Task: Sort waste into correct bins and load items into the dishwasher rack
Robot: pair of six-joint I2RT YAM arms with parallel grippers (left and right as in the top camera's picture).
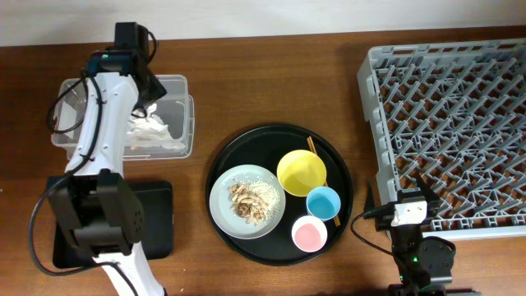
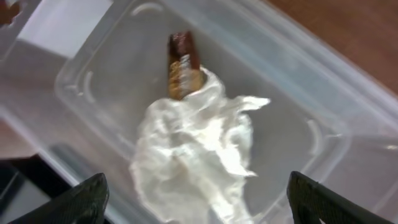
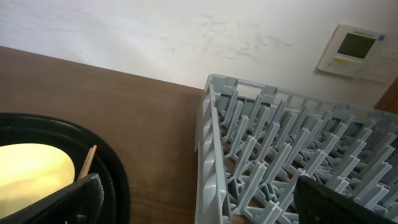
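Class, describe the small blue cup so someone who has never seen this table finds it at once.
Find the large round black tray in the middle of the table. On its right side, between the yellow bowl and the pink cup, stands the blue cup. It alone is blue.

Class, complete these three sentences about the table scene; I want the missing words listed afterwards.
1. The crumpled white paper lies inside the clear ____.
2. The food scraps sit on the grey-green ____.
3. The bowl on the round black tray is coloured ____.
Missing words: tub; plate; yellow.
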